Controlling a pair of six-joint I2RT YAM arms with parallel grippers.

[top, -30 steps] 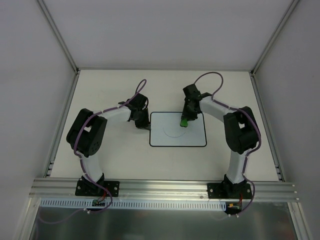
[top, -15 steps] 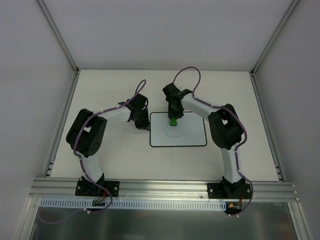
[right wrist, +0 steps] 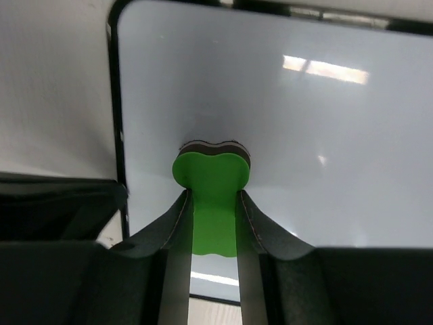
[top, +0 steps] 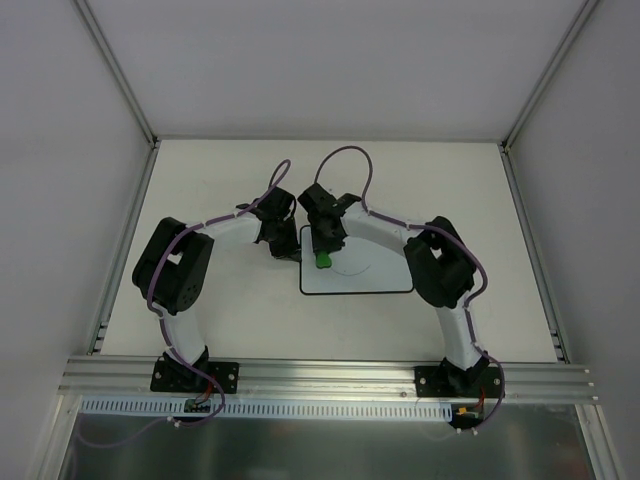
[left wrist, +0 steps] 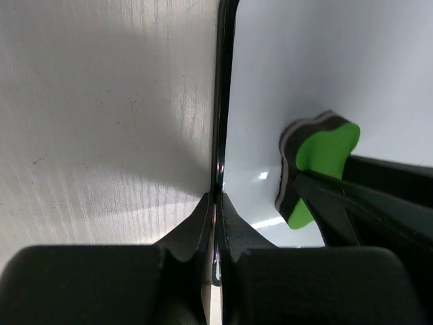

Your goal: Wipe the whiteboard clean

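At the near edge, an aluminium rail (top: 330, 372) carries both arm bases. Beyond it the whiteboard (top: 375, 282) lies flat at the middle of the table (top: 230, 320). The right arm's elbow overlaps its right edge from above, and the wrist hides its far left part.

The right gripper (right wrist: 213, 217) clamps a green eraser (right wrist: 211, 176), whose dark pad sits on the board near the left border. A faint curved mark (top: 352, 270) beside it is too thin to make out.

The left gripper (left wrist: 216, 210) has its jaws fully together, tips on the board's black left border. Whether they pinch or only press cannot be told. The two grippers are close, the eraser just beside the left fingers.

Open table spreads left, right and beyond to the white walls (top: 320, 70).
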